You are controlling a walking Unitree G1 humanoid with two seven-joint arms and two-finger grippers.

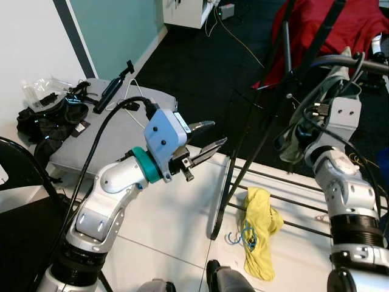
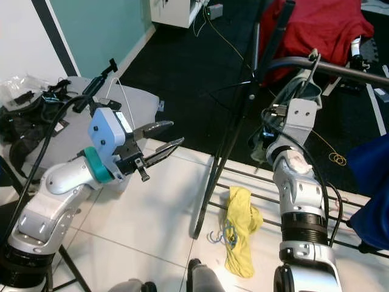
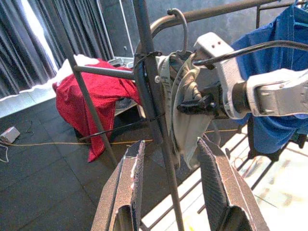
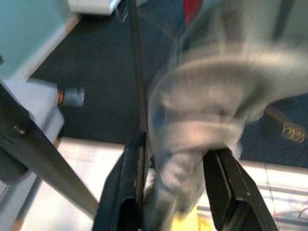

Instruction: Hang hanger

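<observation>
While the right claw [image 1: 292, 143] grips a grey garment [image 1: 304, 121] on its hanger, the wire hook [image 2: 314, 59] sits at the rack's rail [image 2: 340, 68]; the left claw [image 1: 203, 143], open and empty, hovers well short of that rail. The left wrist view shows the hook [image 3: 179, 26] over the rail. The right wrist view shows blurred cloth between the fingers. Seat the hook fully before releasing. No writing is readable.

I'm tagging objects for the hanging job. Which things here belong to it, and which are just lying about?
Part of the job:
- right gripper, closed on the grey garment
- hanger hook over the rack rail
- left gripper, open, empty

Lying about:
- yellow cloth on the floor
- red fabric
- blue garment
- black clutter on the grey table
</observation>
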